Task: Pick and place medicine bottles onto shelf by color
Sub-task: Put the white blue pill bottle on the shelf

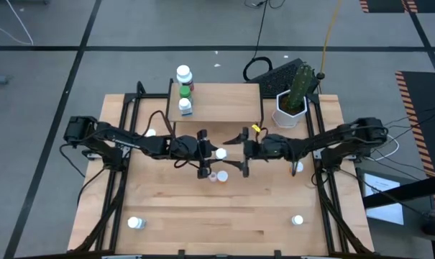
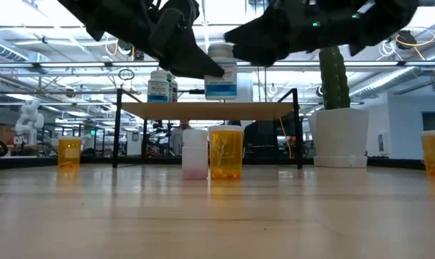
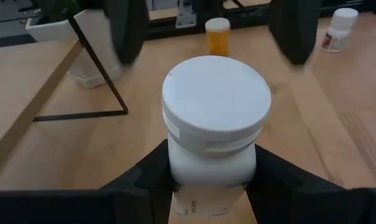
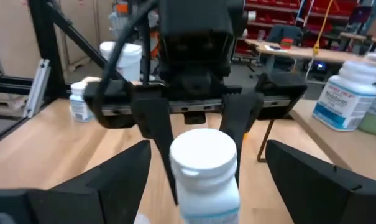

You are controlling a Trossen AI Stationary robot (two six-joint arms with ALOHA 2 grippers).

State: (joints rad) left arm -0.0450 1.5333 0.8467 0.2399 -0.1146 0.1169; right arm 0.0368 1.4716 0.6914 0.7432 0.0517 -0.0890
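A white medicine bottle (image 3: 215, 106) with a white cap and a blue label hangs in mid-air over the table's middle, with my left gripper (image 1: 211, 153) shut on it. Facing it from the right, my right gripper (image 1: 240, 152) stands open; its fingers (image 4: 116, 177) spread wide just off the bottle and touch nothing. The shelf (image 1: 224, 102) stands at the far middle with three bottles (image 1: 185, 91) on its left end. A pinkish-white bottle (image 2: 194, 153) and an orange one (image 2: 226, 152) stand on the table below the grippers. My left gripper pinches the white bottle's body just under the cap (image 3: 175, 180) between its two fingers, one on each side. The fingers come from the table's left, slanting a little downward. The bottle stands upright in the hold, lifted clear of the table at about shelf height (image 2: 221, 75).
A white pot with a cactus (image 1: 291, 108) stands right of the shelf. Single bottles stand at the near left (image 1: 136, 223), near right (image 1: 297, 220), under the left arm (image 1: 151, 132) and under the right arm (image 1: 298, 167).
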